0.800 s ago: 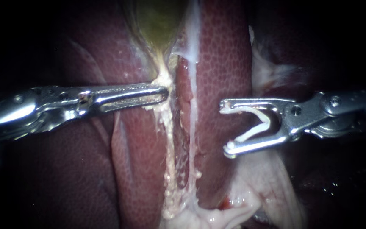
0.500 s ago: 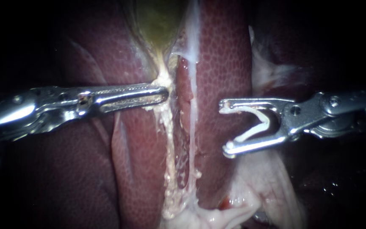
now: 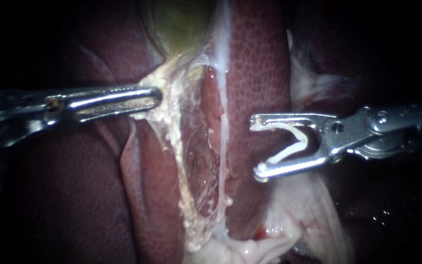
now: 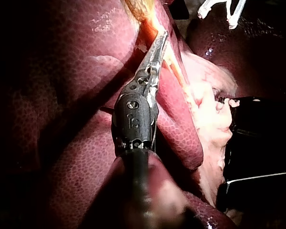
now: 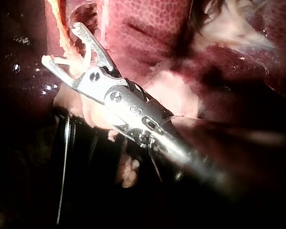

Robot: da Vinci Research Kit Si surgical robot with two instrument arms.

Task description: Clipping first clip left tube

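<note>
- Darkness rings the endoscope view, with liver (image 3: 257, 63) and greenish gallbladder (image 3: 181, 24) lit at centre. My left instrument (image 3: 153, 97) has its jaws closed on the pale upper part of the left tube (image 3: 172, 142) and holds it out sideways, so a thin sheet is stretched between it and a whitish strand (image 3: 223, 127). My right instrument (image 3: 256, 146) stands apart over the liver, its jaws spread wide with the open white clip (image 3: 294, 144) seated between them, a leg against each jaw. That strand lies between clip and tube, so a straight approach could catch the wrong one.
- Left wrist view: the left instrument (image 4: 163, 37) lies closed along the orange-pale tube (image 4: 175, 67). Too hard a pull could tear the sheet, and a slip would let the tube fall back.
- Right wrist view: the right instrument (image 5: 62, 43) carries the clip (image 5: 78, 62) just short of the strands (depth is hard to judge here). The lower jaw tip could dig into liver, or the clip could close on only part of the tube
</note>
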